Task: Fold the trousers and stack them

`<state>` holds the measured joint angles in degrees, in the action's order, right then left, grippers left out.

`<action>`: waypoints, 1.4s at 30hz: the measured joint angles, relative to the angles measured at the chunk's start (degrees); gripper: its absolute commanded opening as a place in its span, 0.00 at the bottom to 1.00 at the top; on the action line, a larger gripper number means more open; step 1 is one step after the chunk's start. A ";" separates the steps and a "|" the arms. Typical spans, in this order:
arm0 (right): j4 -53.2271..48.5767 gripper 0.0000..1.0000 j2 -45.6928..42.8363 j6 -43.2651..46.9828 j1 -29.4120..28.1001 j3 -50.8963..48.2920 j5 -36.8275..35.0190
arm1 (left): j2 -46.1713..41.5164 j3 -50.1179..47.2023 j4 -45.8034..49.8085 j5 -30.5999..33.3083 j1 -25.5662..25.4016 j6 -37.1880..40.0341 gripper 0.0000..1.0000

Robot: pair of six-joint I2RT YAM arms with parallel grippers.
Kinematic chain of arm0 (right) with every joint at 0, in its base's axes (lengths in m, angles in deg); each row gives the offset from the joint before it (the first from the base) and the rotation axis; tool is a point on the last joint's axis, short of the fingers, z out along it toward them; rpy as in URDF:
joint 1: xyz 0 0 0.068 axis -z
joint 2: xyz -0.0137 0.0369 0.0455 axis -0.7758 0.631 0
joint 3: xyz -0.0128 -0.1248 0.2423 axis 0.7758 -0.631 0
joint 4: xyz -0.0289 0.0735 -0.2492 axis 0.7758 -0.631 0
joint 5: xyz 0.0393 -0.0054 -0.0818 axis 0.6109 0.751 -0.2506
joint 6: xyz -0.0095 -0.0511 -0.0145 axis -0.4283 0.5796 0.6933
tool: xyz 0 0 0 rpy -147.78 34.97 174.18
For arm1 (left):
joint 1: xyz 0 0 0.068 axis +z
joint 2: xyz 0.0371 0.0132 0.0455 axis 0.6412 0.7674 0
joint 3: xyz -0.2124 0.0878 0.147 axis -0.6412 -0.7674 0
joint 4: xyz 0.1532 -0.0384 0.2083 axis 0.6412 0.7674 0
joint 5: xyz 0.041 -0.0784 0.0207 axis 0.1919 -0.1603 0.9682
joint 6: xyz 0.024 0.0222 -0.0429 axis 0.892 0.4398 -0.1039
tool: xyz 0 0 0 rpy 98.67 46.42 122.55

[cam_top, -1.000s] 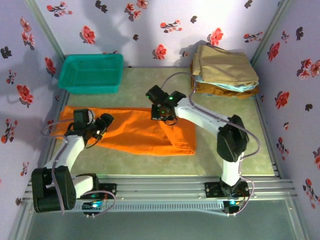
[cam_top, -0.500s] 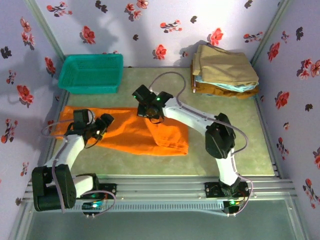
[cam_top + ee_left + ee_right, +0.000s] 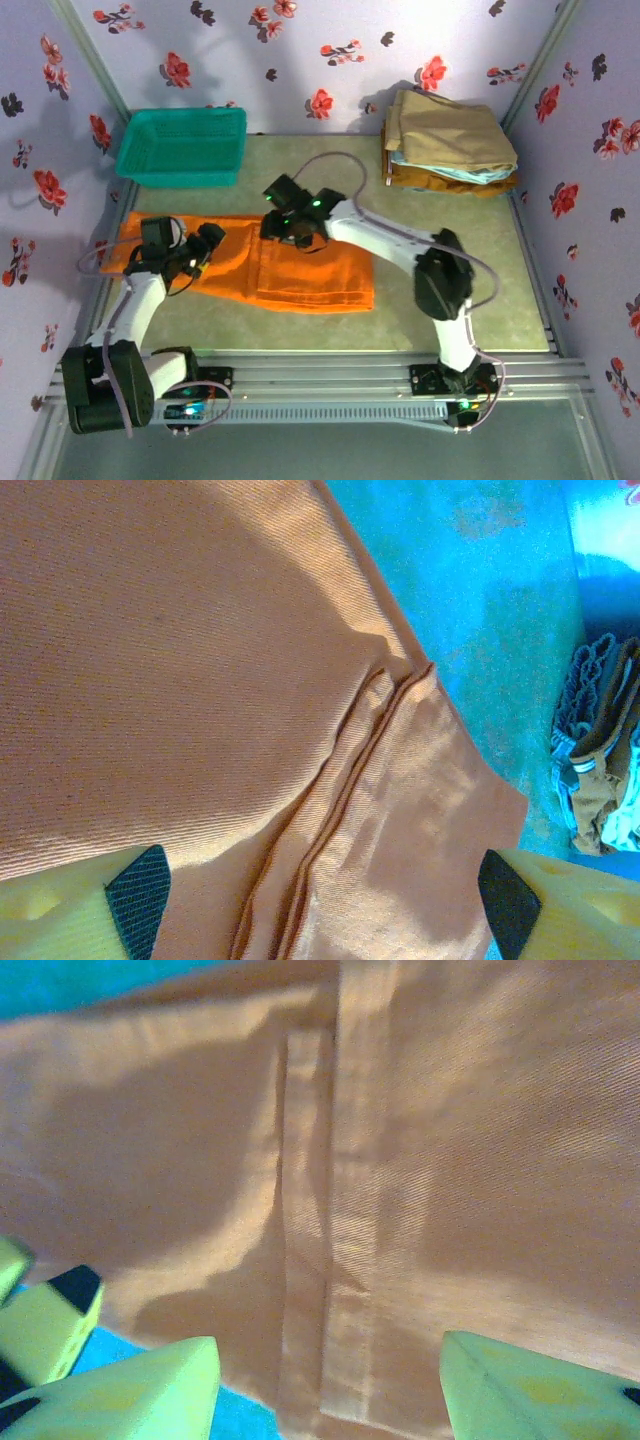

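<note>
The trousers point(image 3: 310, 280) lie along the table point(image 3: 500, 290) just nearside of the basket point(image 3: 180, 172), long axis left to right. Spread wide, the left jaws hang over the basket-side end, the right jaws over the middle.

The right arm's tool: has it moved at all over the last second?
Yes. The right tool has slid left over the orange trousers, away from the folded clothes stack and nearer the teal basket.
</note>
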<state>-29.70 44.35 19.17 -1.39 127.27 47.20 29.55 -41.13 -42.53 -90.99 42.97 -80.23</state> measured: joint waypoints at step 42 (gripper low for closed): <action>19.26 0.00 -25.00 8.24 26.32 -53.11 14.75 | 4.55 4.24 2.86 2.67 -11.17 2.80 0.74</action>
<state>-10.44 19.35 27.41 24.92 74.16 61.96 34.10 -36.89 -39.67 -88.33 31.80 -77.44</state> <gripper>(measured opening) 0.064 0.732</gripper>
